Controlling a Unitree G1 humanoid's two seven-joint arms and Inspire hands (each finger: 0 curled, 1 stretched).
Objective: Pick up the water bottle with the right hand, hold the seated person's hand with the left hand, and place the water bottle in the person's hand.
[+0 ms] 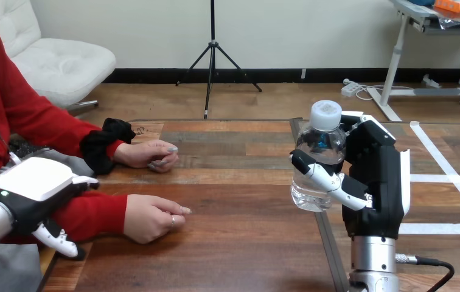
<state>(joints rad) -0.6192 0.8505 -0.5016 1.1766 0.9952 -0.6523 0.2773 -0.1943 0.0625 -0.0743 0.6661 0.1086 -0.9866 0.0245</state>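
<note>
Right of the person's nearer hand, the right hand grips the water bottle; the loose-fingered left hand should clasp that hand next.

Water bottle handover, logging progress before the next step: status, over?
Right robot hand shut on water bottle, upright. Left robot hand at person's near sleeve, hold unconfirmed. Person's near hand on table, palm down.

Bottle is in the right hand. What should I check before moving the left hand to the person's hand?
1. Right hand shut on water bottle: ok.
2. Bottle upright, cap on: ok.
3. Left hand at the person's nearer hand: not ok, it is over the red sleeve.
4. Left hand touching the sleeve: cannot tell.
5. Nearer hand palm up to receive: not ok, palm down on table.
</note>
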